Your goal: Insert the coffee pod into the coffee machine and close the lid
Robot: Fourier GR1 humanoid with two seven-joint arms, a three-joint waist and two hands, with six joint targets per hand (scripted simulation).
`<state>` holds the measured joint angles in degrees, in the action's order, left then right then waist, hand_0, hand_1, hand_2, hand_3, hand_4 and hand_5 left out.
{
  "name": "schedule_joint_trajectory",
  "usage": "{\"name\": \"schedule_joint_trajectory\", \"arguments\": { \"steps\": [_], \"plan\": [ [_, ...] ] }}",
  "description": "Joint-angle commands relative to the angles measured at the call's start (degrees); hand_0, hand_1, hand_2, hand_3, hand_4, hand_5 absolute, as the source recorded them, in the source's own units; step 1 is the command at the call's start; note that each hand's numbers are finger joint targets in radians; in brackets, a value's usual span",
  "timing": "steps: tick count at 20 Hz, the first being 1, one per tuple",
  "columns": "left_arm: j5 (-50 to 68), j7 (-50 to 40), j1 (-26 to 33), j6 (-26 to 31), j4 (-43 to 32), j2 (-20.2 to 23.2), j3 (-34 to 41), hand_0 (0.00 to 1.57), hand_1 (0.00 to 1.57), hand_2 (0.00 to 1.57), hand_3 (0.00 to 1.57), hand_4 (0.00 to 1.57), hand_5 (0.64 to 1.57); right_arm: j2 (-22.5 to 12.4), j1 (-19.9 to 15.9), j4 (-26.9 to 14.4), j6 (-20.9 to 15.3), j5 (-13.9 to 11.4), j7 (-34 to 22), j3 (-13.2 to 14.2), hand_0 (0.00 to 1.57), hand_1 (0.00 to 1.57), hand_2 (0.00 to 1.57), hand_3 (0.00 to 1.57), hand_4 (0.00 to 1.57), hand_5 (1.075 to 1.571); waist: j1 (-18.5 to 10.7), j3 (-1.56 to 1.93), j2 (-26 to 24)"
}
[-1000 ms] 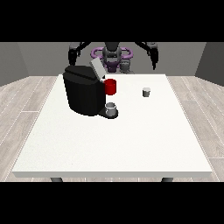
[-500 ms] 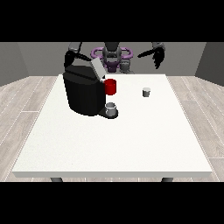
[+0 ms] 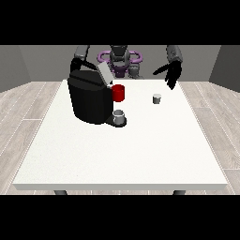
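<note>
Large white table: unchanged. Black boxy coffee machine, grey lid up, well off to side of hand at view's right. That hand has dropped nearer vs 1 s ago, fingers straight, apart, holding nothing. Small grey cylindrical coffee pod just below-inward of it, untouched; pickup looks imminent. No readable labels/brands.

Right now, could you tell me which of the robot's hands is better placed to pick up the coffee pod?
The robot's left: the hand at the view's right hangs just behind the coffee pod, while the other sits behind the coffee machine.
</note>
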<state>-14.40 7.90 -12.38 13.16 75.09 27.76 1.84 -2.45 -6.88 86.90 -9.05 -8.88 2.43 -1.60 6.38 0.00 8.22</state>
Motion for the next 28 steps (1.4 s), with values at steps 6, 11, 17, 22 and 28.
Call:
{"name": "schedule_joint_trajectory", "arguments": {
  "steps": [6, 11, 17, 22, 28],
  "plan": [
    [-7.9, -2.0, -8.2, -0.4, -11.4, -0.4, -2.2, 0.00, 0.00, 0.00, 0.00, 0.00, 1.571, -0.2, -3.0, -3.0, 0.5, -1.1, -1.8, -0.9, 0.00, 0.00, 0.00, 0.00, 0.00, 1.571, 2.6, 0.00, 3.5],
    [-12.3, 5.8, -9.7, -2.9, -17.8, 0.7, -2.2, 0.00, 0.00, 0.00, 0.00, 0.00, 1.571, 1.6, -5.1, -5.7, -0.5, 0.3, 0.5, 0.5, 0.00, 0.00, 0.00, 0.00, 0.00, 1.571, 0.3, 0.00, 6.2],
    [-17.8, 6.3, -13.3, -9.6, -23.5, -3.2, -2.8, 0.95, 0.95, 0.97, 0.66, 0.00, 1.571, 1.2, -5.6, -7.6, 0.3, -0.1, -2.4, -0.8, 0.00, 0.00, 0.00, 0.00, 0.00, 1.571, 0.5, -0.01, 2.8],
    [-23.5, 9.6, -15.9, -14.5, -27.4, -2.6, -4.6, 1.07, 1.07, 1.13, 0.93, 0.46, 1.571, 2.4, -6.6, -6.7, -2.4, -2.8, -5.2, -4.1, 0.00, 0.00, 0.00, 0.00, 0.00, 1.571, 1.8, -0.03, 4.2],
    [-30.9, 2.8, -16.7, -11.1, -27.0, -3.5, -10.4, 0.83, 0.83, 1.00, 0.86, 0.34, 1.571, 0.6, -7.7, -13.9, 1.8, 1.9, 0.9, 0.9, 0.00, 0.00, 0.00, 0.00, 0.00, 1.571, 0.9, 0.03, 2.6]
  ]
}}
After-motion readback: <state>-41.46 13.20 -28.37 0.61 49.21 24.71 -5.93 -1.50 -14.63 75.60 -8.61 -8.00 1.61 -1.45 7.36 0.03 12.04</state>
